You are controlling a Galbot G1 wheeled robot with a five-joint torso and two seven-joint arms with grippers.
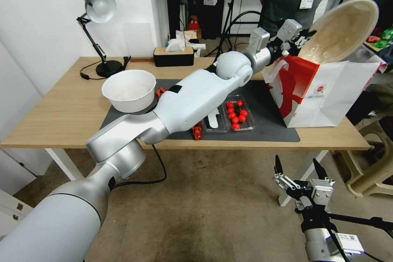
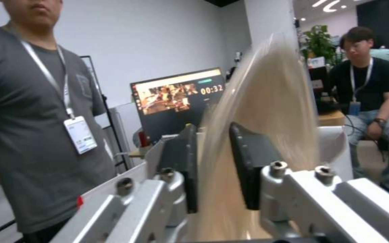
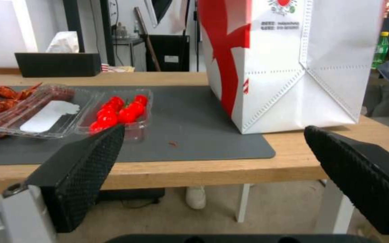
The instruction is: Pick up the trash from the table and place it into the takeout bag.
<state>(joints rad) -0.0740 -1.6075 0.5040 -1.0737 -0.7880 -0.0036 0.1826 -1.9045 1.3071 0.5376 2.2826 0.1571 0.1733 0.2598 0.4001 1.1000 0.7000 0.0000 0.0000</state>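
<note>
Left arm: extended forward toward 1 o'clock, raised; left end effector (image 1: 295, 42) opening, letting go of the shallow beige bowl (image 1: 342, 30). Right arm: low at 5 o'clock; right end effector (image 1: 297, 168) fingers spread wide, idle.

white wall (image 1: 37, 4), brown floor (image 1: 213, 204)
</note>
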